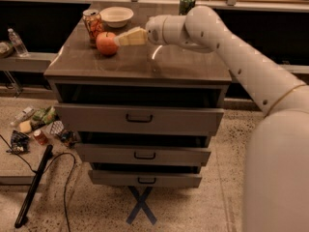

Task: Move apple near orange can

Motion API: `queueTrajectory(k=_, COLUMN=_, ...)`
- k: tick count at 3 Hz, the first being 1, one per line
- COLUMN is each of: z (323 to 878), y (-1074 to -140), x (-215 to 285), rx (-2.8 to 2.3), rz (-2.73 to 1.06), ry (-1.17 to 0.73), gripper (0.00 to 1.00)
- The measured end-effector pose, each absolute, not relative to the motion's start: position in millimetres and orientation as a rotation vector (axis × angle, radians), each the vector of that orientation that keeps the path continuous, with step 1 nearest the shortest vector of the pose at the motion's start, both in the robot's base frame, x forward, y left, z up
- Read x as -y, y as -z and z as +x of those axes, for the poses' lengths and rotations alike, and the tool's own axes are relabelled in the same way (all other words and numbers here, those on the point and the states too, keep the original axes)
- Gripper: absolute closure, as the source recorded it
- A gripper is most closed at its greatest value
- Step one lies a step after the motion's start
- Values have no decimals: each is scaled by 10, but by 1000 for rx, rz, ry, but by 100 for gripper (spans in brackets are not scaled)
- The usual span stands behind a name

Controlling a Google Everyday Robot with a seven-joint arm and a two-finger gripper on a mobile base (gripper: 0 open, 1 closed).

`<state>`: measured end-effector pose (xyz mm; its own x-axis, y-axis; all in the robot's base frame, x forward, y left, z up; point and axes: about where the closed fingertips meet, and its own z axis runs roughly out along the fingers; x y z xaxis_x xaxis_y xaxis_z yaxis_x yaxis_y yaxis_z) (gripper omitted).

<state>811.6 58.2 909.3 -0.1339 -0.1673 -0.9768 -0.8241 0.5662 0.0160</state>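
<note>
The red-orange apple (pixel 106 43) stands on the cabinet top, just in front and to the right of the orange can (pixel 91 26), a small gap apart. The can is upright at the back left of the top. My gripper (pixel 120 39) is right beside the apple on its right, low over the top, its tan fingers (pixel 131 36) pointing left at the apple. It is open and holds nothing.
A white bowl (pixel 116 16) sits behind the apple, right of the orange can. A green can (pixel 186 3) stands at the back, behind my arm. The drawer cabinet (pixel 140 117) has its drawers partly out. Clutter and a cable lie on the floor at left (pixel 38 129).
</note>
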Motion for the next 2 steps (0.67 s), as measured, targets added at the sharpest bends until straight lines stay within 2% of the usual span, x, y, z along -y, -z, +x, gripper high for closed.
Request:
queueTrajectory(k=1, z=7984, y=-9337, x=184, rx=-1646, rz=-757, ry=-579, gripper=0)
queueTrajectory(k=2, z=7962, y=-9380, x=325, rx=-1647, rz=-741, ry=-558, gripper=0)
